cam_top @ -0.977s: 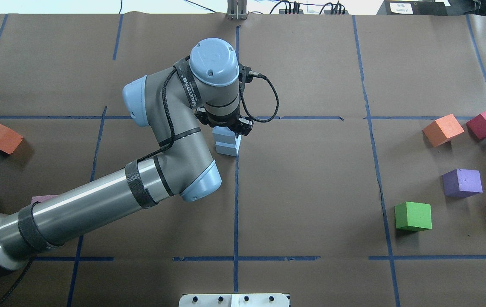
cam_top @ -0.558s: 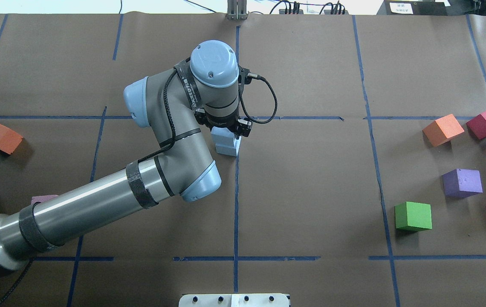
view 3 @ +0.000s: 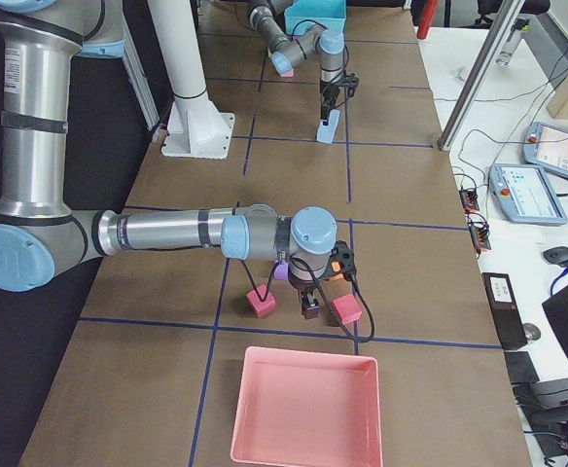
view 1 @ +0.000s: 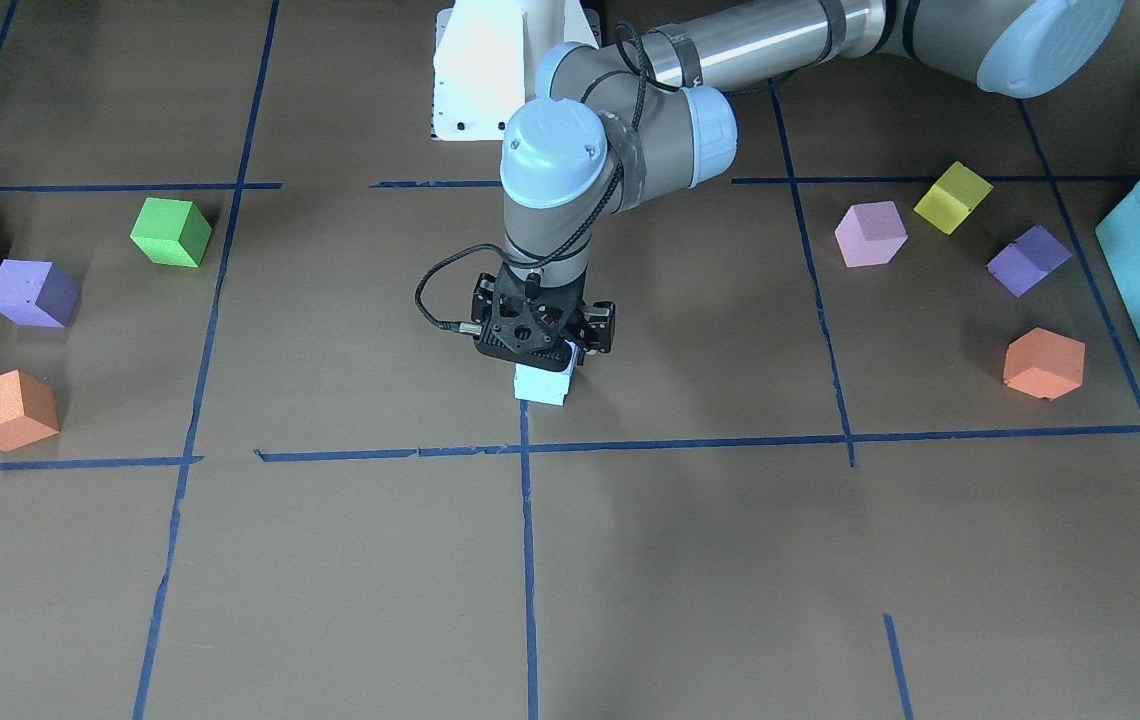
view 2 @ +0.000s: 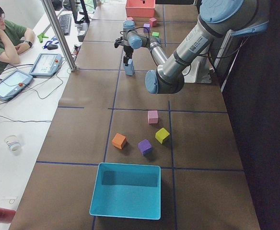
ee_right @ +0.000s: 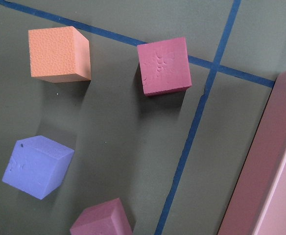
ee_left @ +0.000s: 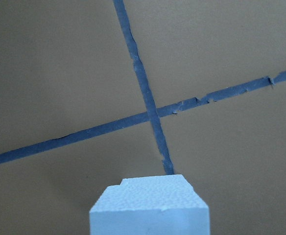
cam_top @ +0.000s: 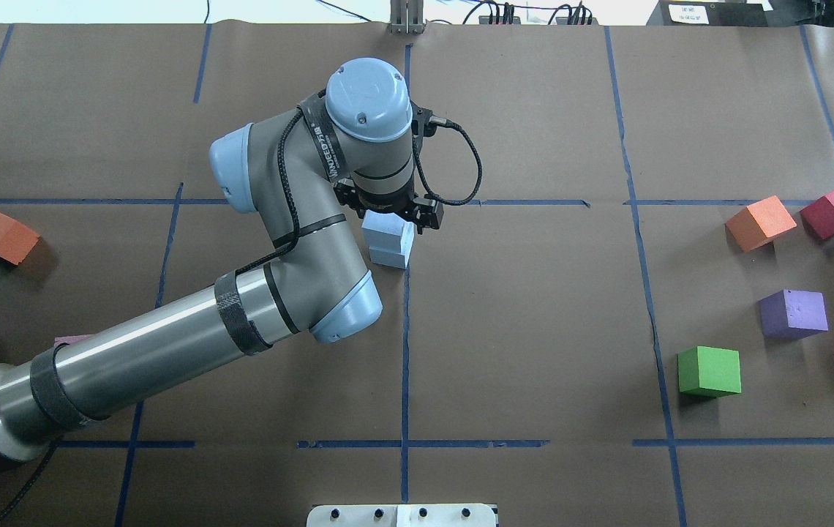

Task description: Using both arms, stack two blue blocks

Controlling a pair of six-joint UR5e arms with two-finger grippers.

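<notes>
Blue blocks (cam_top: pixel 386 236): stacked one on the other at mid-table, against a tape line (cam_top: pixel 404 351); upper one slightly offset.
Left gripper (view 1: pixel 542 352): pointed down, directly over the stack; fingers hidden, so spread or pinching cannot be told.
Right gripper (view 3: pixel 309 309): held low beside a red cube (view 3: pixel 261 304), near the pink tray (view 3: pixel 303 354); jaw state cannot be told.
</notes>
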